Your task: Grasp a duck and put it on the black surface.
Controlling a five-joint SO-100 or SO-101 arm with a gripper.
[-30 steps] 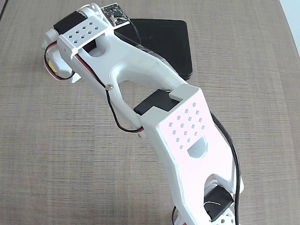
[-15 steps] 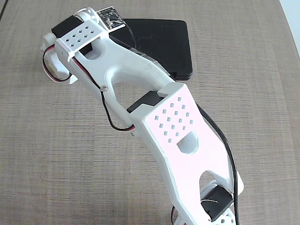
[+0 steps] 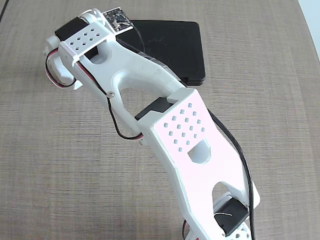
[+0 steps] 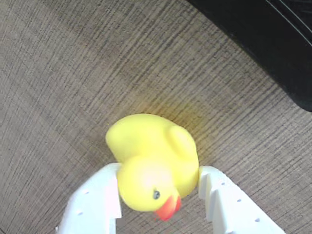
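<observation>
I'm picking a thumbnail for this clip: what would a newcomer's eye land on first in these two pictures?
In the wrist view, the bright yellow duck fills the middle, its orange-red beak pointing down, sitting between the two white jaws of the gripper over the woodgrain table. In the fixed view, the big white arm sweeps across the frame and hides the duck, with the black surface behind it at top centre.

We see an arm [image 3: 185,135] of white printed plastic in the fixed view, its broad links pierced by grids of small square holes and larger oval cut-outs. Black servo blocks [image 3: 155,107] sit at the joints. A black cable [image 3: 235,145] trails along the link's 3 o'clock edge; red wires [image 3: 50,70] loop at 9 o'clock. A small dark circuit board [image 3: 117,19] rides at 12 o'clock. In the wrist view, two white fingers [image 4: 95,204] carry small dimples.
</observation>
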